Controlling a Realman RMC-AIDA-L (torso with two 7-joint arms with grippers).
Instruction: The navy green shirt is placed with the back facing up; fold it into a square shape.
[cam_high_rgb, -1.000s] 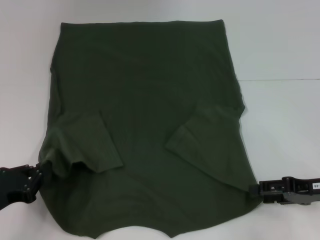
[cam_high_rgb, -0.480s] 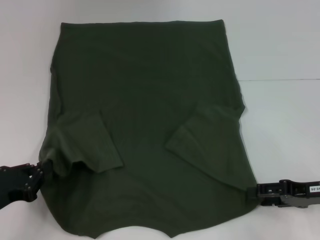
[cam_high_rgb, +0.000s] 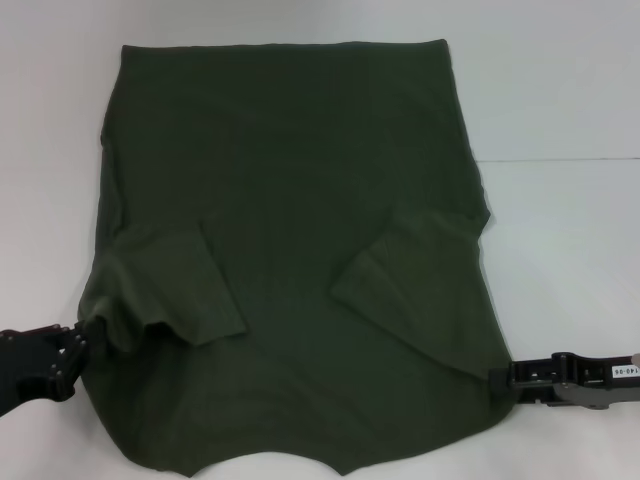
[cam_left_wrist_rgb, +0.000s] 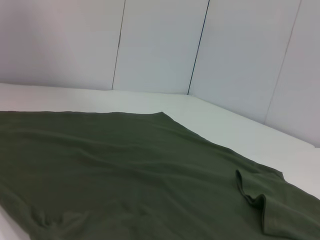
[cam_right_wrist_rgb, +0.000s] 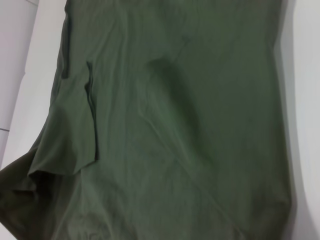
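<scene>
With both short sleeves already turned in over the body, the large dark olive-green cotton T-shirt lies flat on the white table, plain back upward, hem at the far edge and neck end nearest the robot. Left sleeve and right sleeve each rest as a flap on the torso panel. Left gripper, black, sits at the near-left shoulder edge, touching the cloth; right gripper, black, sits at the near-right edge, tip against the fabric. The left pair of jaws is clamped on cloth; the right pair is still open and not yet holding it. Wrist views show only shirt surface, a sleeve fold, table and wall panels. Judgement: sleeve folds done, lengthwise fold in hand. Next move likely calls for the right gripper to pinch the cloth too, then both to lift the near corners together and carry them toward the hem, evenly, without disturbing the sleeve flaps.
</scene>
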